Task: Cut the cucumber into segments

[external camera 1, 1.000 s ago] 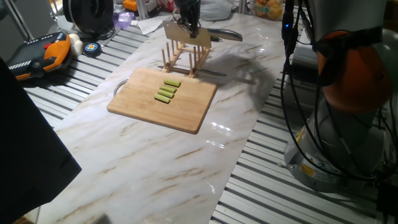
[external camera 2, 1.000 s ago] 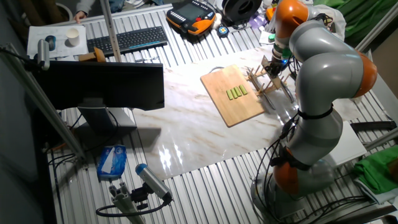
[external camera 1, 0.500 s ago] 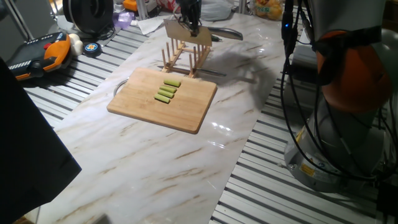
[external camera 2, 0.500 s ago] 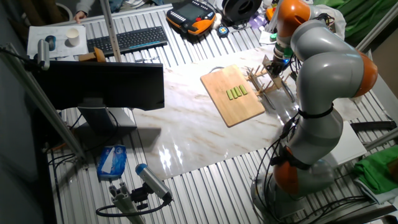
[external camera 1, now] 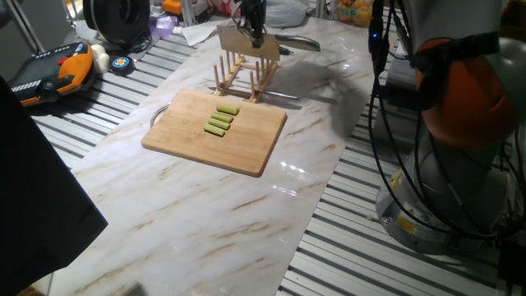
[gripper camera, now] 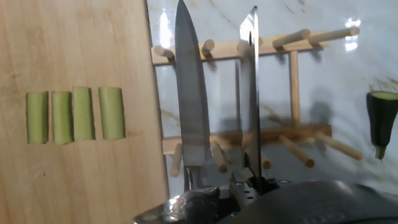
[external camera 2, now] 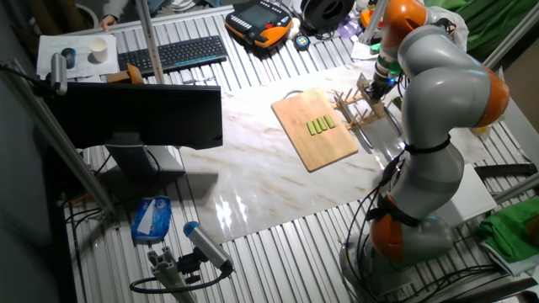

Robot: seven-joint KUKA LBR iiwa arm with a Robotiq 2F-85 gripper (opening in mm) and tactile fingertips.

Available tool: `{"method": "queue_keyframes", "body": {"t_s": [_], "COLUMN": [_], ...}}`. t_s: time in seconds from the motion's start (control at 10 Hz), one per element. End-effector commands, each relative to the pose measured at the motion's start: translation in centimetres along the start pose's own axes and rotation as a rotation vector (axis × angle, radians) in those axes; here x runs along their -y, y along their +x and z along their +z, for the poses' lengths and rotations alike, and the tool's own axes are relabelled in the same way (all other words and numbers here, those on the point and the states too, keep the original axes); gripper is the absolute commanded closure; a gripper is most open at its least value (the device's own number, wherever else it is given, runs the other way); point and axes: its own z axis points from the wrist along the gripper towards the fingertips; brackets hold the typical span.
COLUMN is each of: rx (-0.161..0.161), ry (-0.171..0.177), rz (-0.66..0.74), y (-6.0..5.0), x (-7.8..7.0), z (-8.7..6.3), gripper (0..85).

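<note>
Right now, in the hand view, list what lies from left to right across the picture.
Four segments in a row on the wooden board → long pointed knife blade → thin edge-on blade, both in front of the wooden peg rack → dark green cucumber end at the right edge.

Four segments on one board; two knives, one rack, one cucumber.

Surface: marble-patterned table
Directly on it: wooden board; wooden peg rack; cucumber
</note>
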Motion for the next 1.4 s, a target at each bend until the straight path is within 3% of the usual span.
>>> {"method": "queue_keyframes", "body": {"t_s": [0.0,0.2,0.6,1.3], "rx": [-0.001,0.005,0.010,0.007], "ry": [-0.002,-0.002,-0.018,-0.041], "rz": [0.001,0.010,0.001,-0.006], "y": [-0.2,-0.5,-1.5,-4.3], "x": [-0.2,-0.8,-0.4,-0.2], "z": [0.1,0.6,2.5,4.2], "gripper": [84.3,84.3,84.3,84.3]}}
